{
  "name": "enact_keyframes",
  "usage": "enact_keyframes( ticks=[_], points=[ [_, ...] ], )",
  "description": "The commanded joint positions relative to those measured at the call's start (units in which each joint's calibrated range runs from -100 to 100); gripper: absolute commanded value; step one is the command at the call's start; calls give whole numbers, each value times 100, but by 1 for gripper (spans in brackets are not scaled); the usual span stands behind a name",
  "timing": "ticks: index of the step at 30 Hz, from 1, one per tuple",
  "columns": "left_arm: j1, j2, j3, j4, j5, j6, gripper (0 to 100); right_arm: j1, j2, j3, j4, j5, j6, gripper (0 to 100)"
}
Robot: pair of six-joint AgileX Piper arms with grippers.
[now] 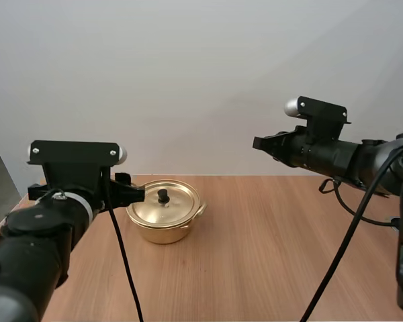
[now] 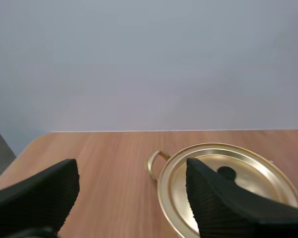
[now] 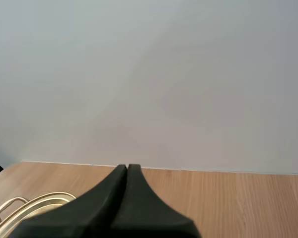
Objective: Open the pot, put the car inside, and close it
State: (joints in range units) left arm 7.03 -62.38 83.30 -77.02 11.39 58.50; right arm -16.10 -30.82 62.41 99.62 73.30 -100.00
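A gold pot (image 1: 162,216) stands on the wooden table (image 1: 269,255) with its lid (image 1: 164,202) on, a black knob (image 1: 163,195) at the lid's centre. My left gripper (image 1: 129,192) hovers just left of the pot, higher than the lid. From the left wrist it is open (image 2: 131,171), its ribbed fingers (image 2: 208,198) wide apart, one of them over the near part of the lid (image 2: 248,173). My right gripper (image 1: 258,143) hangs high above the table to the right of the pot. Its fingers lie together as one wedge (image 3: 127,169), with the pot's rim (image 3: 37,203) beside it.
A loop handle (image 2: 154,163) sticks out from the pot's side toward bare wood. The table's left edge (image 2: 20,151) lies close to my left arm. A plain pale wall stands behind the table's far edge.
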Motion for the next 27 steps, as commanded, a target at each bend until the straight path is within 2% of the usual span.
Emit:
enact_keyframes(
  ticks=[1, 4, 7, 8, 12, 16, 22, 23, 25, 27],
  points=[
    [-495, -823, 232, 29, -1736, -27, 100, -303, -247, 474, 7, 502, 0, 0],
    [-642, -823, 493, 1114, -1623, -153, 100, -493, -559, 689, -405, 523, 0, 0],
    [-650, -823, 744, 1770, -993, -488, 100, -509, -684, 852, -512, 472, 0, 0],
    [-650, -823, 964, 2741, -624, -885, 100, -509, -702, 918, -741, 376, 0, 0],
    [-650, -835, 1323, 3796, -449, -1476, 100, -509, -702, 934, -1077, 295, 0, 0],
    [-650, -1054, 1495, 5015, -551, -3044, 100, -509, -702, 934, -1077, 290, 0, 0],
    [-650, -1691, 1670, 6215, -589, -5941, 100, -509, -716, 934, -976, 383, 0, 0],
    [-650, -1839, 1670, 6485, -589, -6250, 100, -509, -716, 934, -988, 364, 0, 0],
    [-650, -2152, 1670, 6888, -285, -6363, 100, -518, -641, 934, -997, 175, 0, 0],
    [-650, -2379, 1670, 6951, 218, -6354, 100, -449, -692, 934, -997, -533, 0, 0]
  ],
)
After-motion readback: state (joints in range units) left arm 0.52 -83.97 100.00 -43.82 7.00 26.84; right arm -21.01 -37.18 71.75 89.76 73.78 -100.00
